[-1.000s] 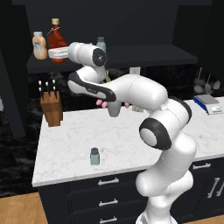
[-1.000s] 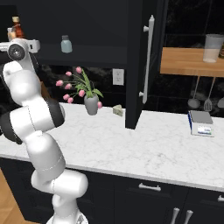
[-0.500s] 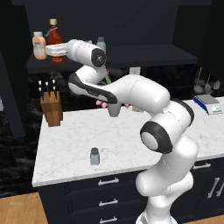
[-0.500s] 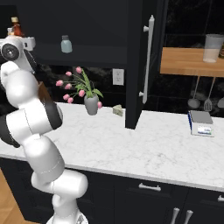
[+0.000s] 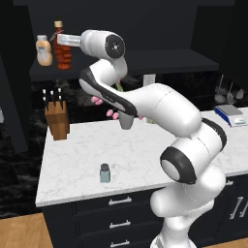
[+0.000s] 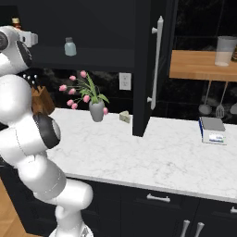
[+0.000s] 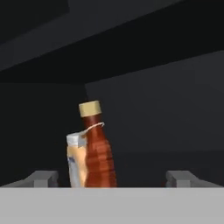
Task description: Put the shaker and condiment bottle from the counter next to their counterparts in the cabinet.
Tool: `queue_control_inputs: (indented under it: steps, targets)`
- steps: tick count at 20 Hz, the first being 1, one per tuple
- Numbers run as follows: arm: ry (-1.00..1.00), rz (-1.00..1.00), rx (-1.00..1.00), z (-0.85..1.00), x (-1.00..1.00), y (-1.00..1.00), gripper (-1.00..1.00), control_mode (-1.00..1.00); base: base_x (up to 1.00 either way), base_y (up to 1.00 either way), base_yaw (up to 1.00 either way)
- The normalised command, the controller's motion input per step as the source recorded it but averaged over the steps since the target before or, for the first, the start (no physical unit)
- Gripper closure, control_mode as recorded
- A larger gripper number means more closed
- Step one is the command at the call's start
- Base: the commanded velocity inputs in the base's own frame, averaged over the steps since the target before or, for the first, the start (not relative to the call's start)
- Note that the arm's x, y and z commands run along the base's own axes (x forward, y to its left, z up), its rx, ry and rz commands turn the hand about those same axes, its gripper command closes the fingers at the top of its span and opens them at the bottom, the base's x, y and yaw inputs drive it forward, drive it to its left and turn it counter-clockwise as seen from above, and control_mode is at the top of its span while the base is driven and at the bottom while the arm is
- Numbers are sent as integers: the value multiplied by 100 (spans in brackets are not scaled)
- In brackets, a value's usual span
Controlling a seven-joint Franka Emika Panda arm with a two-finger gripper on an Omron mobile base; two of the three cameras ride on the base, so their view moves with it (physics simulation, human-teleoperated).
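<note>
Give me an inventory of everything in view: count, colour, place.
Condiment bottle: one, red-brown, tan cap, on cabinet shelf
Squat bottle: one, orange-tan, white cap, beside it
Shakers: two, pale blue-grey; one on counter, one on shelf
Knife block: one, brown, counter
Vase: one, grey, pink flowers, counter
Small block: one, greenish, counter
Scale: one, grey-blue, counter
Outlet: one, white, wall
Cup: one, translucent, wooden shelf
Utensils: three, grey, hanging below
Arm: one, white, dark joints
Tool: one, open, light grey fingertips, at cabinet
</note>
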Motion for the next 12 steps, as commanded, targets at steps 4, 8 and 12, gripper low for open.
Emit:
queue_control_inputs:
  steps: [4,8,12]
  targets:
    - [-2,-22,0,-24,-56,-53,-100,-100,0,0,0]
    - [-12,-17,0,-20,-89,-50,-100,-100,0,0,0]
    - [-9,-10,3,-19,-94,-48,-100,-100,0,0,0]
